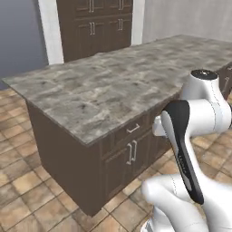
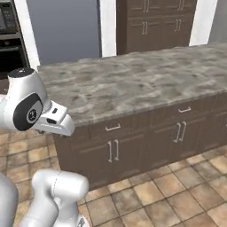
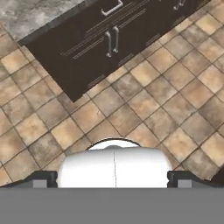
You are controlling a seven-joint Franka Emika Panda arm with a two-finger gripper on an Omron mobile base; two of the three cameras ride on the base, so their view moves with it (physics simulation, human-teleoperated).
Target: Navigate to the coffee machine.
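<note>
Across the left base view, a grey wall [image 1: 20, 36] is standing at the far left, then a white door frame [image 1: 50, 31], then tall dark-brown cabinets [image 1: 97, 25] with paired handles. In front of them a kitchen island is running from the middle toward the right — its grey marbled countertop [image 1: 108, 86] is lying bare, and below it dark drawers and cabinet doors [image 1: 131, 152] are facing the tiled floor [image 1: 22, 190]. At the right, the white arm [image 1: 195, 136] is folding up from the lower corner, its dark-striped link hanging down in front of the island's drawer side.

From the right base view, a dark built-in oven [image 2: 11, 31] is showing at the upper left edge, and the arm's wrist and hand are sitting at the island's left end. To its right, the same countertop is stretching off to the right edge, with cabinet doors beneath.

Down through the hand view, the island's dark cabinet front [image 3: 109, 43] is slanting across the top, above brown floor tiles. The gripper's fingers are in sight at the bottom there — they are standing wide apart. The coffee machine is not visible from this spot.
</note>
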